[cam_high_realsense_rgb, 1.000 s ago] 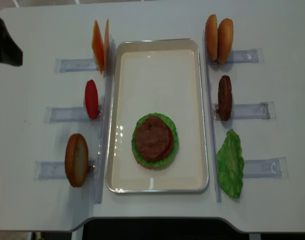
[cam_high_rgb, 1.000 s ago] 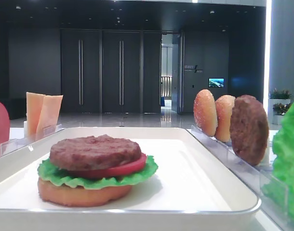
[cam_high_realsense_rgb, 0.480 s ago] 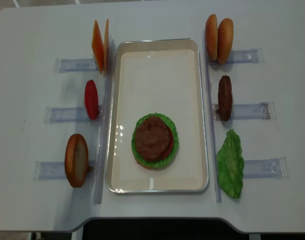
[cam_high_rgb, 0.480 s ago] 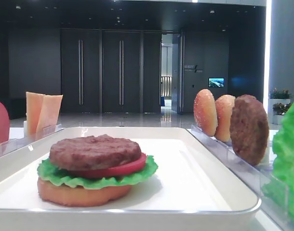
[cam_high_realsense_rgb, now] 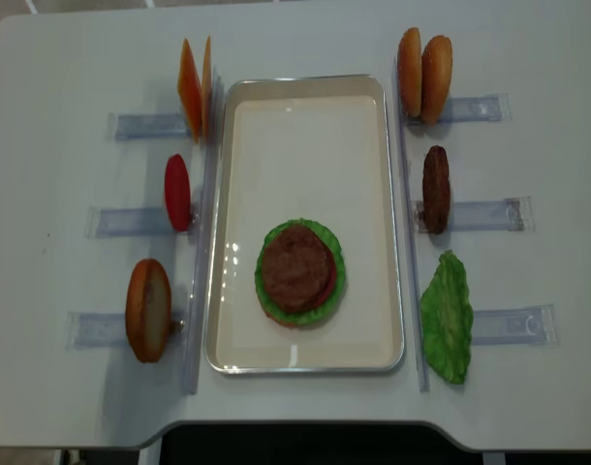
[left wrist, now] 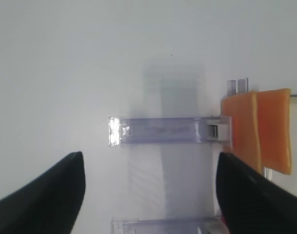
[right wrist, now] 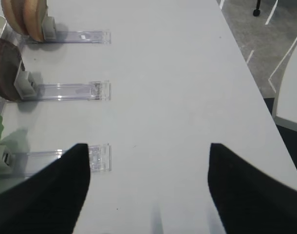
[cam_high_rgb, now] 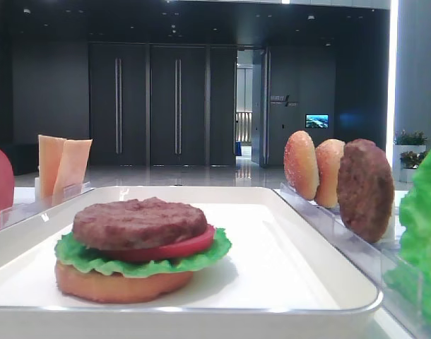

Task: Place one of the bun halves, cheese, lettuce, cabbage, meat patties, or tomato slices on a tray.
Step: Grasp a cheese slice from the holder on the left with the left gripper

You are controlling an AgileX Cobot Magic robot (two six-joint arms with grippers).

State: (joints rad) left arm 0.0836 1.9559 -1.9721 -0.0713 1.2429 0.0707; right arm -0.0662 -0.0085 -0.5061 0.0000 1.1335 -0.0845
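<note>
Tray [cam_high_realsense_rgb: 305,107] sits mid-bench, operator, and it's your landmark for everything here. On it, toward the near end, you've got a stack: bun base [cam_high_rgb: 120,282] at the bottom, ruffled lettuce [cam_high_realsense_rgb: 268,291] over it, a tomato slice [cam_high_rgb: 176,247] peeking out, and a meat patty [cam_high_realsense_rgb: 295,266] on top.

Left of the tray, at its far corner, two cheese slices [cam_high_realsense_rgb: 194,87] stand on edge in a clear rack [cam_high_realsense_rgb: 145,126], right beside the rim. Your left wrist view looks straight down on that pair [left wrist: 258,129], upright and pressed side by side at the end of the rack. Further along the tray's left side, a red tomato slice [cam_high_realsense_rgb: 177,192] stands on edge, then a bun half [cam_high_realsense_rgb: 147,310] near the front corner.

Right of the tray, two bun halves [cam_high_realsense_rgb: 423,73] stand together at the far corner, a spare meat patty [cam_high_realsense_rgb: 435,189] stands on edge at the middle, and a loose lettuce leaf [cam_high_realsense_rgb: 447,318] lies near the front corner.

Left claw [left wrist: 151,195]: fingers [left wrist: 46,195] wide apart over bare bench, left of the cheese, gripping nothing. Right claw [right wrist: 148,190]: fingers [right wrist: 46,190] also spread, empty, hovering over the bench [right wrist: 177,87] well right of the tray, past the rack ends. Neither arm shows in the overhead view.
</note>
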